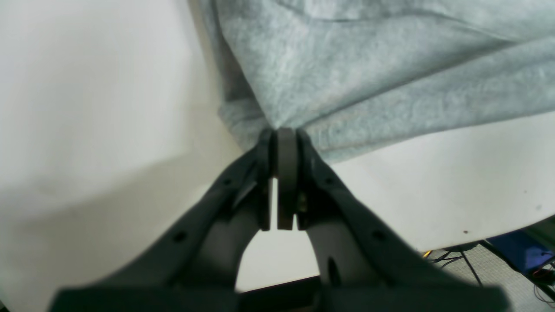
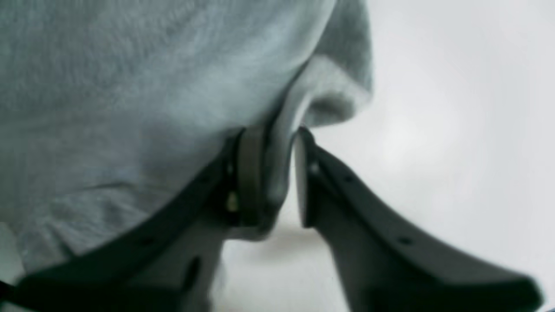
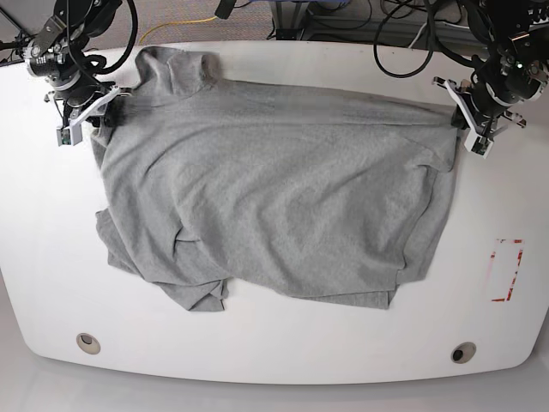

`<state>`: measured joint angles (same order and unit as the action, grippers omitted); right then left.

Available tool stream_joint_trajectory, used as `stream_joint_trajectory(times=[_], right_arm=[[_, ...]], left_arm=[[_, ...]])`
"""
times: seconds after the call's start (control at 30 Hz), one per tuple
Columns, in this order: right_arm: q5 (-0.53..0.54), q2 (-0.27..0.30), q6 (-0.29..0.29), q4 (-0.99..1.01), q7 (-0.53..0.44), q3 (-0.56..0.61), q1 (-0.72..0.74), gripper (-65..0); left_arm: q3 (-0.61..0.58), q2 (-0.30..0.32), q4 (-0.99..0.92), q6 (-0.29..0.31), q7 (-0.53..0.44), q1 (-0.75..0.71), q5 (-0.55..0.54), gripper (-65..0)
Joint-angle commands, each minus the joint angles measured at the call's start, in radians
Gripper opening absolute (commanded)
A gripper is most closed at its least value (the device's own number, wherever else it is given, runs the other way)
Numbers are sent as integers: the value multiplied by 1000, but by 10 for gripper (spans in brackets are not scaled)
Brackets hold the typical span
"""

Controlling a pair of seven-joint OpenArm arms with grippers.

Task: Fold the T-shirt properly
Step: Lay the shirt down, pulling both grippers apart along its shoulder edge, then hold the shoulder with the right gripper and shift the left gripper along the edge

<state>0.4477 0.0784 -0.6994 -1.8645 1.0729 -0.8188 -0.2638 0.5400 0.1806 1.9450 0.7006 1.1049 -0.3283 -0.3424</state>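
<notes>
We see the left gripper (image 1: 286, 143) clamped on the T-shirt (image 3: 274, 197) edge; right gripper (image 2: 277, 173) jaws parted slightly, cloth between them, blurred.

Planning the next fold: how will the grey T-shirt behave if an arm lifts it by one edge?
The T-shirt will probably drape limply: it already lies wrinkled and bunched. The knit looks soft, so it will likely stretch where the left gripper pinches it. It seems light, yet may drag across the table.
</notes>
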Motion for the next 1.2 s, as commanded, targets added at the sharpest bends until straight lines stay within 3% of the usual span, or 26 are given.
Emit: stream_joint_trajectory(times=[0.0,0.1,0.2,0.33,0.47,0.63,0.73,1.03,1.17], right_arm=[[12,-10,1,-44,-23,-33,4,-393],[12,-61,1,-83,-20,-96,14,-233],[13,-93,1,-106,31,-161,37,-163],[89,-99,1,-102,189,-270,73,-162],[253,-102,1,-102,323,-360,71,-162],[389,-111,1,-100,323,-376,30,-162],[399,-147,1,-71,323,-374,22,-162],[400,-151,1,131,323,-371,59,-168],[395,-151,1,174,323,-373,91,-268]], left_arm=[[9,13,15,-2,-15,-5,-1,-650],[9,13,15,-2,-15,-9,-1,-650],[9,13,15,-2,-15,-9,-1,-650],[9,13,15,-2,-15,-9,-1,-650],[2,13,15,-2,-15,-4,-2,-650],[2,13,15,-2,-15,-2,-2,-650],[2,13,15,-2,-15,-2,-2,-650],[1,10,15,-2,-36,-1,-7,-650],[-4,10,15,-2,-45,-1,-7,-650]])
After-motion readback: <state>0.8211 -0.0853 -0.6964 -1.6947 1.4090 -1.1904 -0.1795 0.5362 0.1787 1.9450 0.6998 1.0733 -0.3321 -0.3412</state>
